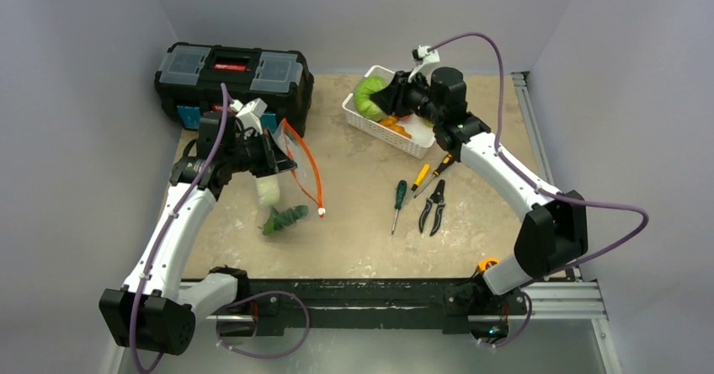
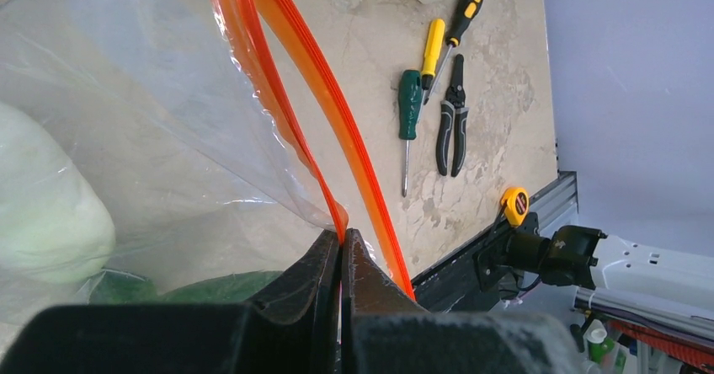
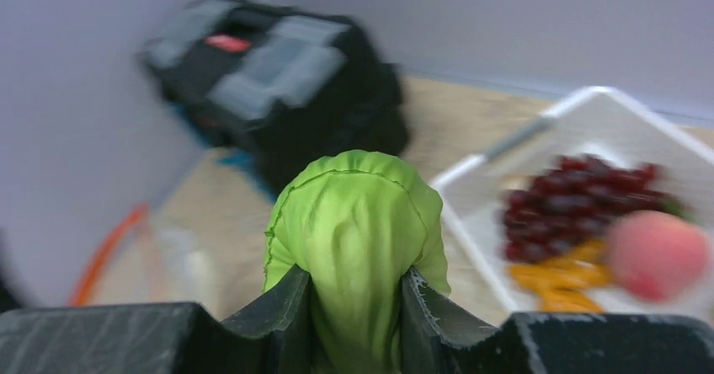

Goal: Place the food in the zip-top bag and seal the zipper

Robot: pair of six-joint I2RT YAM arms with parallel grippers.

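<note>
Right tool (image 3: 355, 277) pinches the cabbage (image 3: 354, 205), clear only in its wrist view; left tool (image 2: 342, 241) clamps the zipper (image 2: 324, 96).

Soft, even light; right wrist background motion-blurred.

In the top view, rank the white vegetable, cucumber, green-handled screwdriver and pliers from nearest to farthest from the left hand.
From the left hand, shut on the zipper:
1. The white vegetable, just below it in the view.
2. The cucumber, farther toward the near edge.
3. The green-handled screwdriver, mid-table, to the right.
4. The pliers, right of that screwdriver.
</note>
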